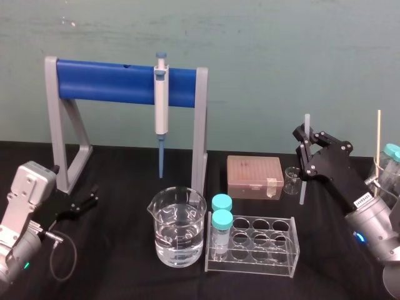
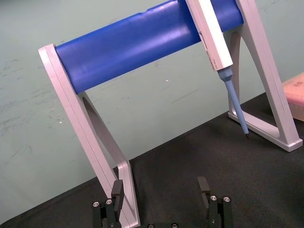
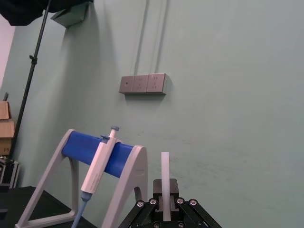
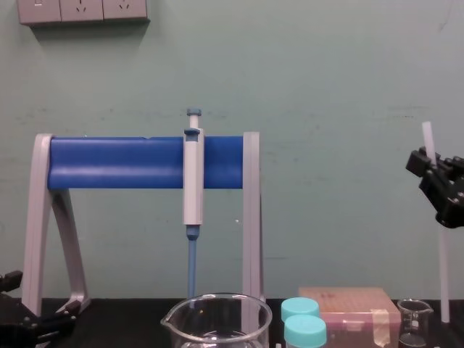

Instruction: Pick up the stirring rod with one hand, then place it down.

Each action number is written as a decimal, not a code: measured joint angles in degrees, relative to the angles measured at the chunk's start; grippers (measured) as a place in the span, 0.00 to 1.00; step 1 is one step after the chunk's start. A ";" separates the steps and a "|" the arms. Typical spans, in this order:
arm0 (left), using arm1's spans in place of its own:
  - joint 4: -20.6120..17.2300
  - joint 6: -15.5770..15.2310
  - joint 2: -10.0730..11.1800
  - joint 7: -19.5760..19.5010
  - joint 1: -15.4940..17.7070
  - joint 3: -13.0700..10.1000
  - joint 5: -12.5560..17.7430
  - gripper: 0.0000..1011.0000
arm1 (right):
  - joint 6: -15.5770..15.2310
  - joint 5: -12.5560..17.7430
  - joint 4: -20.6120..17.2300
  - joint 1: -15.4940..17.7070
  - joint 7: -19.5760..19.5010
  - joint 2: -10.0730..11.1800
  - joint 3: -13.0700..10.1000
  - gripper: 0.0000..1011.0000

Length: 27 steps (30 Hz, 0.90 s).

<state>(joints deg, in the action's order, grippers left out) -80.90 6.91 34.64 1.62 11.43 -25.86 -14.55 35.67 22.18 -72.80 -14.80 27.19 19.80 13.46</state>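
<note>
The head view looks forward and down from high up onto the black table (image 1: 119,250) and takes in the whole bench, with the blue-barred stand (image 1: 125,81) at upper left. The chest view sits lower and looks level across the table; the stand and its hanging pipette (image 4: 193,174) are at centre. The left wrist view is close to the stand's foot and tilted, with the left gripper (image 2: 161,187) spread at the bottom edge. The right wrist view looks upward past the right gripper (image 3: 165,197), which clamps the stirring rod (image 3: 165,166), to wall sockets (image 3: 142,84) at upper centre. The chest view has those sockets at upper left.
</note>
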 joint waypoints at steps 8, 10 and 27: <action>0.00 0.00 0.00 0.00 0.00 0.00 0.00 0.99 | -0.09 0.58 0.69 0.81 0.73 -0.75 -1.27 0.07; 0.00 0.00 0.00 0.00 0.00 0.00 0.00 0.99 | -0.56 0.66 0.69 0.91 0.78 -0.85 -1.41 0.07; 0.00 0.00 0.00 0.00 0.00 0.00 0.00 0.99 | -1.83 0.74 0.55 1.01 0.75 -0.99 -1.59 0.07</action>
<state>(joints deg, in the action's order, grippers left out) -80.90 6.91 34.65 1.62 11.43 -25.86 -14.55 33.84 22.92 -72.25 -13.79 27.94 18.81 11.87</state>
